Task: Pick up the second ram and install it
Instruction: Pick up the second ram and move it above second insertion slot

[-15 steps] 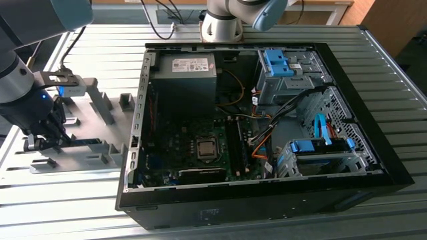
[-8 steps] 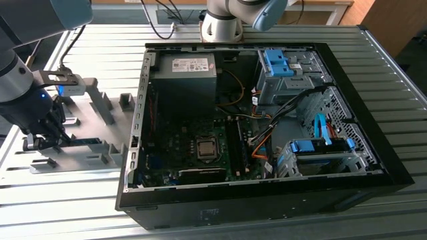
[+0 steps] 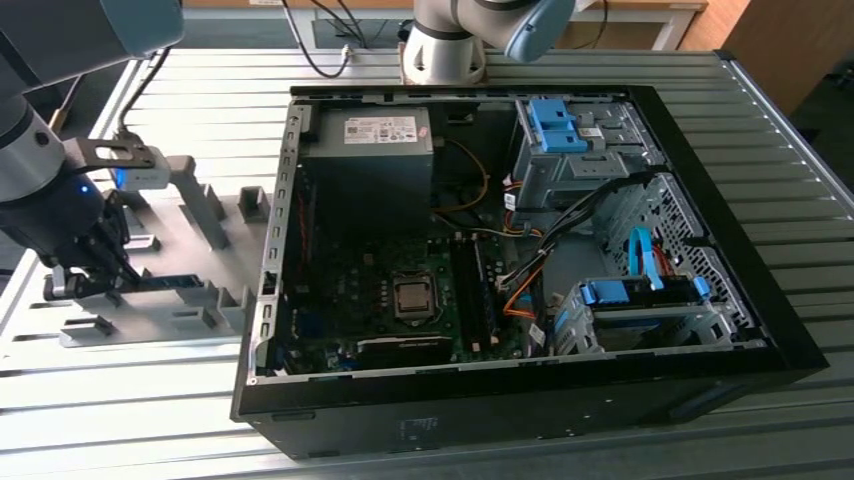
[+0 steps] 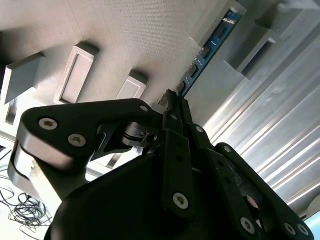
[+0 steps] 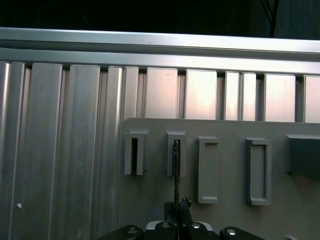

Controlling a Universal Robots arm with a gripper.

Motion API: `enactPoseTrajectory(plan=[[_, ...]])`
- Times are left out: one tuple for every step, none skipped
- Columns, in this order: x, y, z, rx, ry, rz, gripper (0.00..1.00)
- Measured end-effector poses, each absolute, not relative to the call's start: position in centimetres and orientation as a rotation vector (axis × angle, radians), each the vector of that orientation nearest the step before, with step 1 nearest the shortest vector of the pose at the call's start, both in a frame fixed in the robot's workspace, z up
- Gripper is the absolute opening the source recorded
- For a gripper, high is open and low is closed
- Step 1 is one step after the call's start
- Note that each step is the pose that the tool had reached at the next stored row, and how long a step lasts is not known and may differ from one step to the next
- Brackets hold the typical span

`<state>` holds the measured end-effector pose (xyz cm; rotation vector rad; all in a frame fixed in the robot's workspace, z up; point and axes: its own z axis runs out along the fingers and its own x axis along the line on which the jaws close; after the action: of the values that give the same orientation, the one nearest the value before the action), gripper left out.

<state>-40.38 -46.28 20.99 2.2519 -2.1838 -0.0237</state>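
Note:
The second ram point(image 3: 171, 283) is a thin blue-green stick standing on edge between grey blocks of the fixture plate point(image 3: 180, 235), at the exterior view's left. My gripper point(image 3: 96, 275) is down at one end of it. In the second wrist view the black fingers point(image 4: 175, 130) close together on the end of the ram point(image 4: 212, 45), with the gripper point(image 4: 172, 97) tip at the board's edge. In the first wrist view the ram point(image 5: 176, 165) shows edge-on as a thin dark line running from a fixture slot into the gripper point(image 5: 177, 206).
An open black PC case point(image 3: 534, 410) lies on the ridged aluminium table point(image 3: 134, 420), to the exterior view's right of the fixture. Its motherboard has long black slots point(image 3: 470, 290) beside the processor socket point(image 3: 414, 297). Another arm's base point(image 3: 447, 45) stands behind the case.

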Motion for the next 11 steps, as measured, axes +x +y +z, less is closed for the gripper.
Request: enactPoseTrajectory(plan=[[-40.38,-46.28,21.05,2.252,-2.184,-0.024,0.14],[-40.38,-46.28,21.10,2.252,-2.184,-0.024,0.14],[-40.38,-46.28,21.13,2.252,-2.184,-0.024,0.14],[-40.38,-46.28,21.17,2.252,-2.184,-0.024,0.14],[-40.38,-46.28,21.20,2.252,-2.184,-0.024,0.14],[-40.38,-46.28,21.22,2.252,-2.184,-0.024,0.14],[-40.38,-46.28,21.24,2.252,-2.184,-0.024,0.14],[-40.38,-46.28,21.26,2.252,-2.184,-0.024,0.14],[-40.38,-46.28,21.27,2.252,-2.184,-0.024,0.14],[-40.38,-46.28,21.32,2.252,-2.184,-0.024,0.14],[-40.38,-46.28,21.36,2.252,-2.184,-0.024,0.14]])
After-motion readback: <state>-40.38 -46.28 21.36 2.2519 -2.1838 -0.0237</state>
